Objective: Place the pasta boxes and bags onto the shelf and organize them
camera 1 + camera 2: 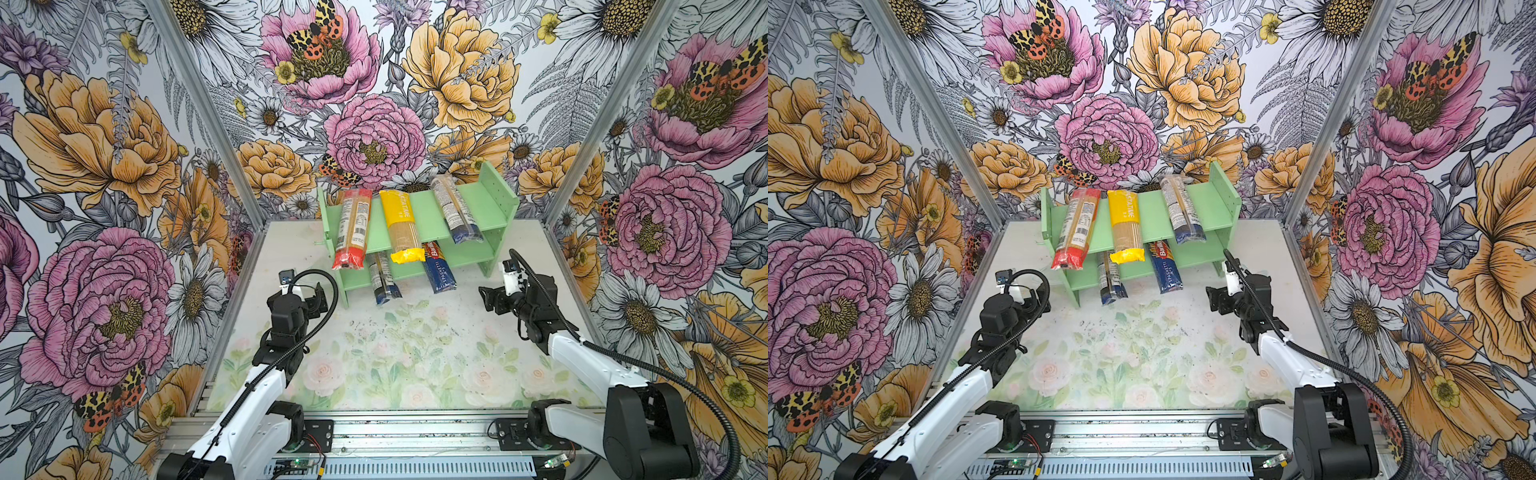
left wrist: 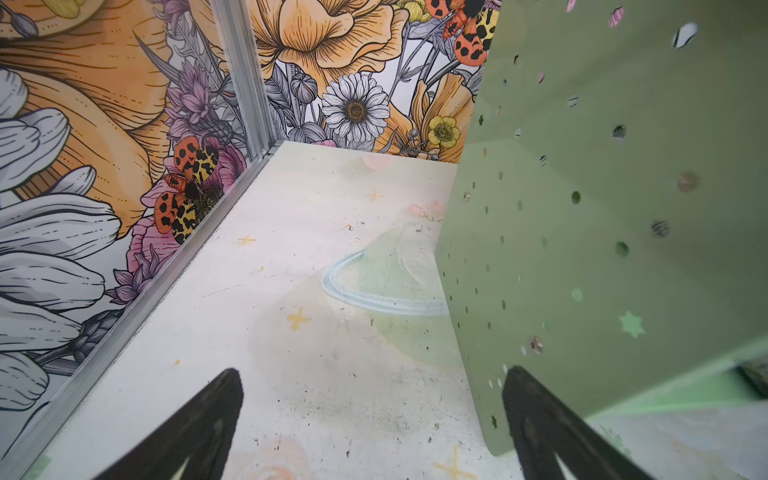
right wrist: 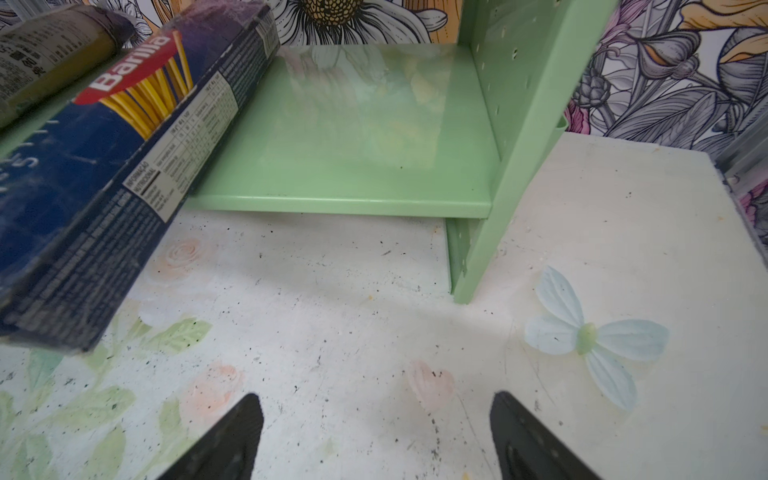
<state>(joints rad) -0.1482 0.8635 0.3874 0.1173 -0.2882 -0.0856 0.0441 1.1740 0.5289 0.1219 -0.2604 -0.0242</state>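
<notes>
Mint-green, the shelf (image 1: pixel 478 199) is standing at the back of the table (image 1: pixel 374 357), and all five packs in sight are lying on it. Across the top tier, left to right in both top views, the red bag (image 1: pixel 352 228), the yellow bag (image 1: pixel 400 224) and the upper blue bag (image 1: pixel 455 210) are resting front to back, well apart. Each is overhanging the front edge, and the red one is angling slightly off-line from the others.

On the lower tier, the lower blue bag (image 1: pixel 384 280) and the Barilla box (image 1: pixel 438 270) are sitting the same way, their near ends jutting out over the table. No pack is showing on the table itself, so placing is looking finished. What is remaining, in my judgement, is the organizing: squaring the packs up and pushing them deeper, if the shelf is allowing it.

The left gripper (image 2: pixel 370 374) is hovering just beside the shelf's left side panel, jaws spread wide and holding nothing. The right gripper (image 3: pixel 376 399) is hovering near the front right leg, to the right of the box, jaws also wide apart and empty.
</notes>
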